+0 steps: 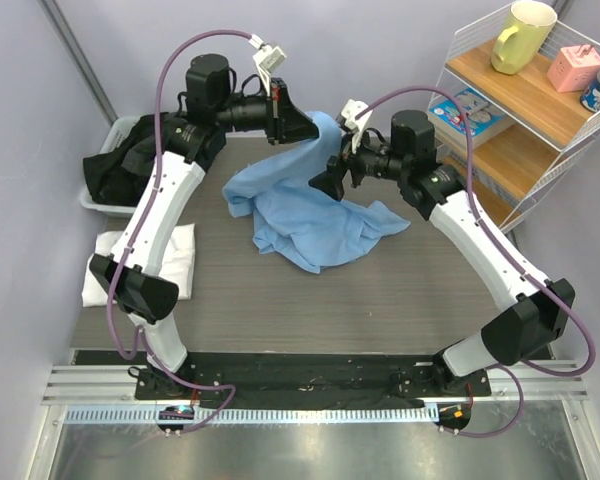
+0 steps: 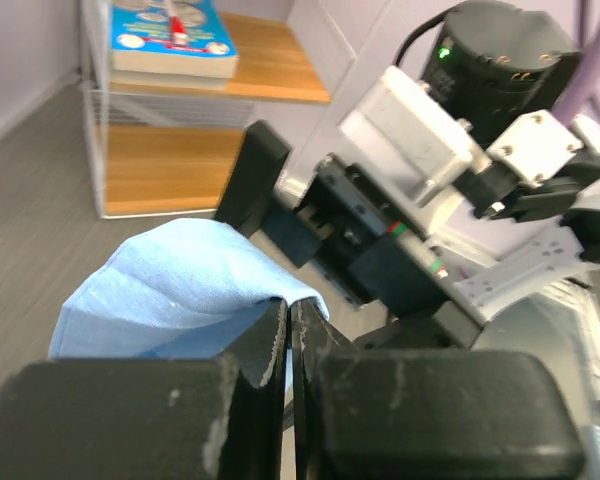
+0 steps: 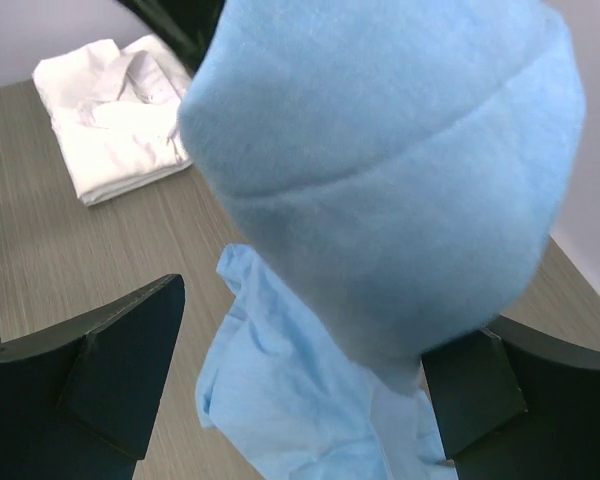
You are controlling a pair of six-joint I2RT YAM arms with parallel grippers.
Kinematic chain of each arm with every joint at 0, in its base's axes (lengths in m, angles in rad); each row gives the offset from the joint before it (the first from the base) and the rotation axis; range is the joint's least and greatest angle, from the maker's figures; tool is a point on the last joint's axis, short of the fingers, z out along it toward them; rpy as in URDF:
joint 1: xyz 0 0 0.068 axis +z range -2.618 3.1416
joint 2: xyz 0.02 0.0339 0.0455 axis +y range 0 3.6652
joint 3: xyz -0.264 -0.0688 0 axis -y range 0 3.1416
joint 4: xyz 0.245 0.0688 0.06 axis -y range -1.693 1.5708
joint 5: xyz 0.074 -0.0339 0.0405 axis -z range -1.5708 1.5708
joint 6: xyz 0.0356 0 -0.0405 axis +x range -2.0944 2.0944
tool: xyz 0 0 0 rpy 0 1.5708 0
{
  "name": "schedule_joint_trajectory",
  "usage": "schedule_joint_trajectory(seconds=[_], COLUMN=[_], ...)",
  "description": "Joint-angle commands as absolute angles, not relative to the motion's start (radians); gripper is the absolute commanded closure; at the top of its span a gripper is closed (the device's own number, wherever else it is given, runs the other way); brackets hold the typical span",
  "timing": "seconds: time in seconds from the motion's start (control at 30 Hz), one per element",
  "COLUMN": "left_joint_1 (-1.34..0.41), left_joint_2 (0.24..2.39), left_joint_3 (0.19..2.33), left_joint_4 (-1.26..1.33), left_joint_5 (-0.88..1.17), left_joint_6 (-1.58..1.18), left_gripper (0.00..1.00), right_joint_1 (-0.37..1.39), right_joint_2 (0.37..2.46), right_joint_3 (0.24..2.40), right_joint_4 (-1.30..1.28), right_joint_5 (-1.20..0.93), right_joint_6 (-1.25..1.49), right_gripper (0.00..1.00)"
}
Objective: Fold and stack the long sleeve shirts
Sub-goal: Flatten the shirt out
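The left gripper (image 2: 288,320) clamps the blue shirt (image 1: 300,215)
Beside it the right gripper (image 1: 330,172) gapes around the cloth; left of both, a bin (image 1: 98,203) holds dark clothes (image 1: 130,160).

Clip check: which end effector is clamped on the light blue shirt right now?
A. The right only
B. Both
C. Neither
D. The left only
D. The left end effector is shut with a fold of the light blue shirt pinched in it, while the right end effector stands wide open, with cloth hanging between its jaws.
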State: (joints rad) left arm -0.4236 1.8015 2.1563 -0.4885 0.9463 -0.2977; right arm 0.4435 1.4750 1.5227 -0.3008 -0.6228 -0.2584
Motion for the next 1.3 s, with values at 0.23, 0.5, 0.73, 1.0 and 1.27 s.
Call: schedule_joint_trajectory(seconds=[0.23,0.5,0.73,1.0,1.27], left_joint_1=[-0.353,-0.038,-0.087,-0.316,-0.367], left_joint_2=[1.689,1.476,1.439,1.561,1.698], left_joint_3=[1.981,1.431,1.041,1.04,1.247], left_joint_4=[-0.129,-0.165,-0.08,0.033,0.071], left_joint_5=[1.023,0.766,0.625,0.368,0.147], left_joint_6=[-0.557,-0.322,-0.071,0.072,0.006], left_gripper=[0.68,0.21,0.07,0.06,0.34], right_joint_1=[0.404,0.262,0.259,0.262,0.261], right_joint_2=[1.454,1.313,1.321,1.373,1.407], right_joint_3=[1.508,1.401,1.402,1.517,1.597], right_joint_4=[-0.021,-0.09,-0.113,-0.137,-0.166], right_joint_5=[-0.546,-0.561,-0.534,-0.511,-0.506], right_joint_6=[-0.023,0.018,0.043,0.069,0.075], right_gripper=[0.99,0.99,0.99,0.99,0.99])
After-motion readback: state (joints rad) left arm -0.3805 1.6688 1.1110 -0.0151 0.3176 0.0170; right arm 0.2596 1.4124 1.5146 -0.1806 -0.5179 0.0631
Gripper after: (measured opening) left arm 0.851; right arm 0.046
